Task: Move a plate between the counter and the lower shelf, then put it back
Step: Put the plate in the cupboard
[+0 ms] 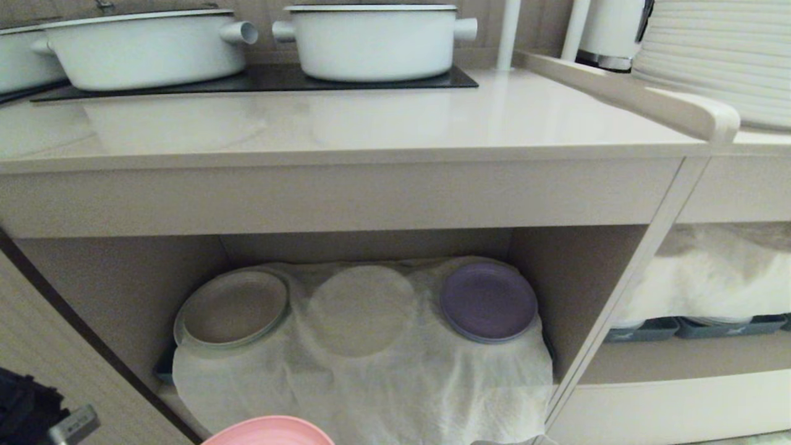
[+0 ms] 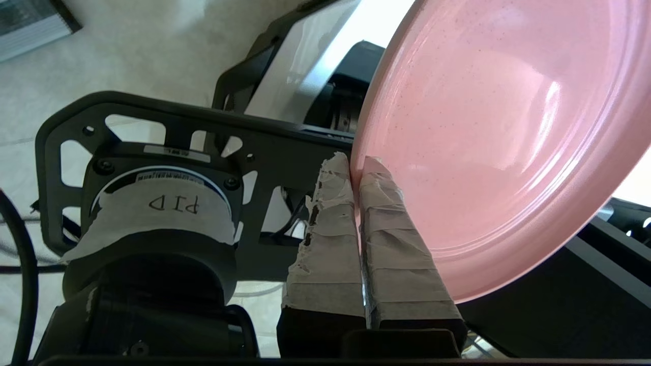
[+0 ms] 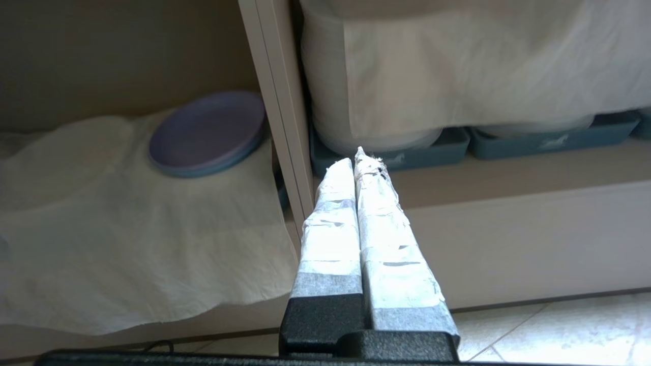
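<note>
A: We find the left claw (image 2: 356, 168) clamped on the rim of the pink plate (image 2: 498, 137), one taped finger on each face. In the head view only the plate's far edge shows, low and in front of the lower shelf (image 1: 556, 290). The right claw (image 3: 358, 160) hangs empty with its fingers pressed together, before the divider between the two shelves.

B: And the shelf itself?

A: The white cloth (image 1: 371, 377) carries a pale plate (image 1: 232, 307) at left and a purple plate (image 1: 488, 301) at right. A round bulge sits between them; we think something lies under the cloth there, though we cannot confirm it. The surface (image 1: 371, 123) above holds three white pots (image 1: 374, 40).

B: Recommendation for the placing?

A: We judge the front cloth area the safest landing. Keep the plate level, clear the shelf's upper edge, set it flat, and release only once the rim rests.
</note>
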